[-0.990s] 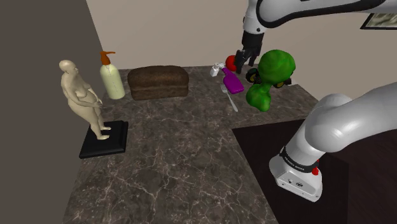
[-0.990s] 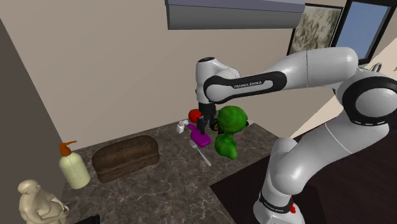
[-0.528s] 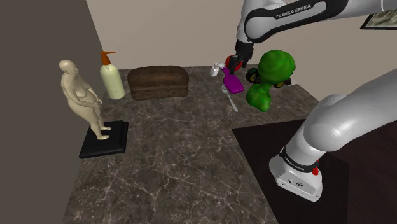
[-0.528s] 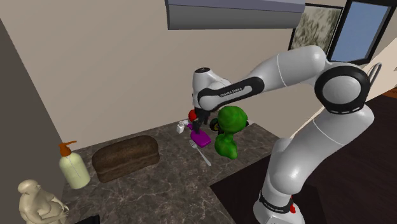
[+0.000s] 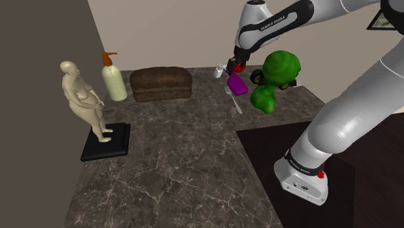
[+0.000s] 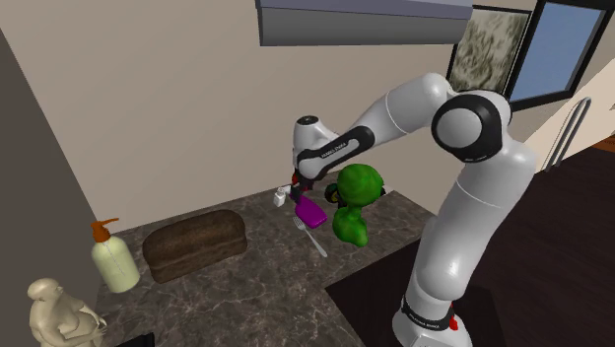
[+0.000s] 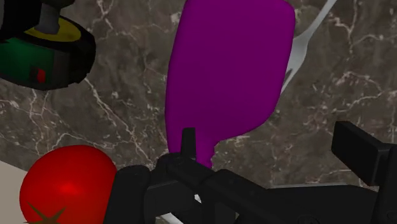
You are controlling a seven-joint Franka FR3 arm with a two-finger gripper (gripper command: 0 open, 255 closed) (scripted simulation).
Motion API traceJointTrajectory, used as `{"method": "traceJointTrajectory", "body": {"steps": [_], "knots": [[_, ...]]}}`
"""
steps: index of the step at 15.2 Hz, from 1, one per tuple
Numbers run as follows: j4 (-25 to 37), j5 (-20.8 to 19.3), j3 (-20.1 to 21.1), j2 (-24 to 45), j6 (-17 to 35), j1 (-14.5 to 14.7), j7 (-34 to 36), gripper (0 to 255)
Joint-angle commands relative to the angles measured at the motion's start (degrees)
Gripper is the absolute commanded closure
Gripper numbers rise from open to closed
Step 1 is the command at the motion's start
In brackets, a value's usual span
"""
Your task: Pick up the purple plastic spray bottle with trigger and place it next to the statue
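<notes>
Hovering low at the counter's far right: black gripper, fingers apart, straddling the white trigger head of the purple spray bottle; no clasp visible. The bottle lies flat on the marble counter, with a fork just beside it and a red ball-like item and a green toy figure near. The statue stands upright on a dark base at the left, well apart, a brown loaf between. Progress, by judgement: approach done; grasp, lift, carry left and set-down remain.
</notes>
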Motion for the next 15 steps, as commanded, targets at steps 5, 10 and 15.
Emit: {"method": "traceJointTrajectory", "body": {"steps": [5,10,15], "knots": [[6.5,1.8,-2.6,11.8,9.8,-1.6,-3.3,0],[7.1,2.9,-2.7,15.5,13.1,-2.1,-4.2,0],[7.5,3.8,-2.7,18.2,15.4,-2.5,-4.8,0]]}}
